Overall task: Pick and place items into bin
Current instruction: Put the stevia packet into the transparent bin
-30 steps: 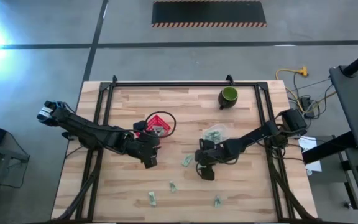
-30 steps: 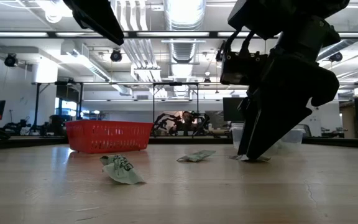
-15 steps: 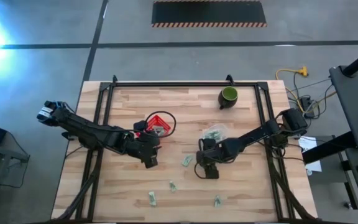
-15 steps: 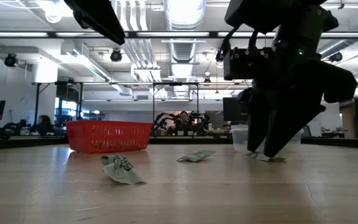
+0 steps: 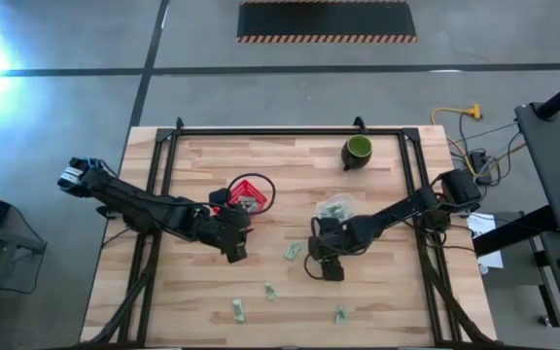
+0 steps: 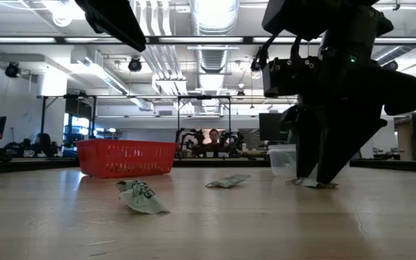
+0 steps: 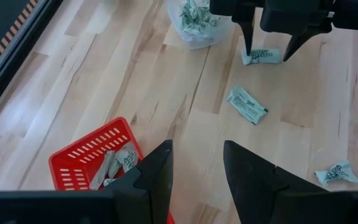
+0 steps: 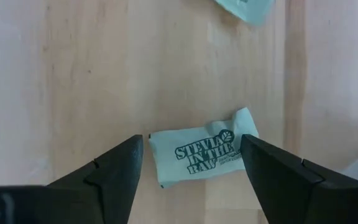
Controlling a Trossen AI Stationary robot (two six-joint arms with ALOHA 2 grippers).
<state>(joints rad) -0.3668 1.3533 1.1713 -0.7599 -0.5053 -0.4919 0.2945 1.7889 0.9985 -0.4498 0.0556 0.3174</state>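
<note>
Right gripper [image 8: 191,168] has lowered; packet [image 8: 201,154] lies between its spread fingers [image 8: 114,171].

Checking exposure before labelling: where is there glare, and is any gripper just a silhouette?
High view: white glare blows out the floor at the upper left, off the table. Low view: ceiling lights leave the right gripper a dark silhouette. Right wrist view: even light, print readable on the packet.

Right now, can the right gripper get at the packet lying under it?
Probably yes. The right gripper is open, one finger on each side of the packet, with nothing between them on the bare table.
</note>
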